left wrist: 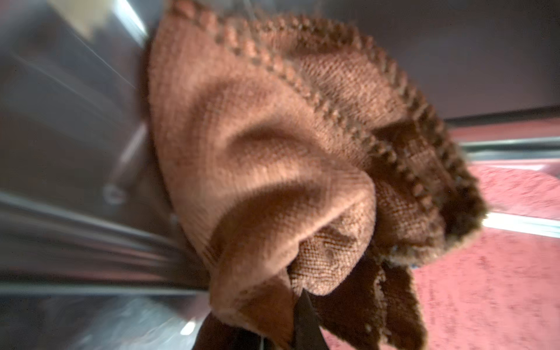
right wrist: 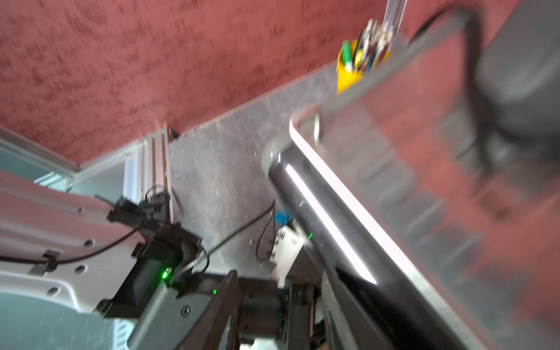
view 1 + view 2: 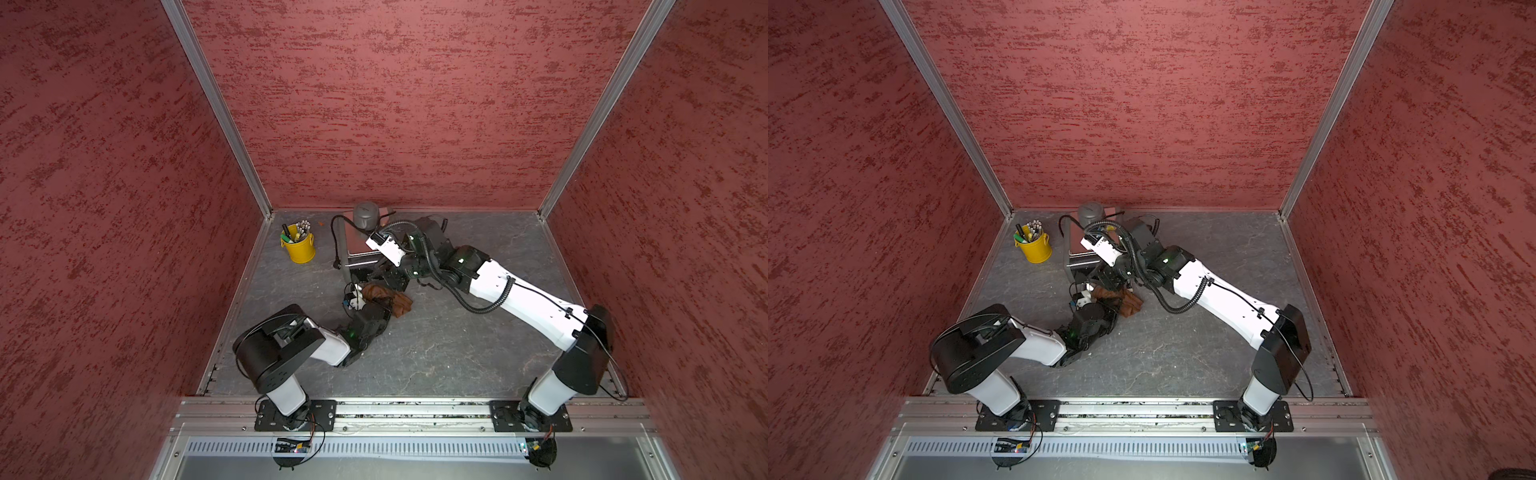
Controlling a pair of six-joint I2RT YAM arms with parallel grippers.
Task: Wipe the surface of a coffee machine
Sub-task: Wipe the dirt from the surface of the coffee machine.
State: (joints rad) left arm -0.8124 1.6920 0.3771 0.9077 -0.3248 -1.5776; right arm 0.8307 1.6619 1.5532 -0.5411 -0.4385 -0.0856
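Observation:
The coffee machine (image 3: 358, 245) is a boxy steel unit at the back of the floor, with a grey domed cap (image 3: 365, 216) and a black cord (image 3: 334, 237). In both top views a brown knitted cloth (image 3: 388, 300) (image 3: 1121, 301) lies bunched just before its front. My left gripper (image 3: 374, 305) is shut on that cloth (image 1: 272, 151), which fills the left wrist view and presses against the machine's steel side (image 1: 75, 151). My right gripper (image 3: 388, 279) hangs at the machine's front edge (image 2: 424, 181). Its fingers (image 2: 219, 303) stand apart, with one along the machine's face.
A yellow bucket of pens (image 3: 298, 246) (image 2: 351, 69) stands left of the machine near the back left corner. Red textured walls close three sides. My left arm (image 2: 60, 242) reaches in low below the right gripper. An aluminium rail (image 3: 415, 409) runs along the front.

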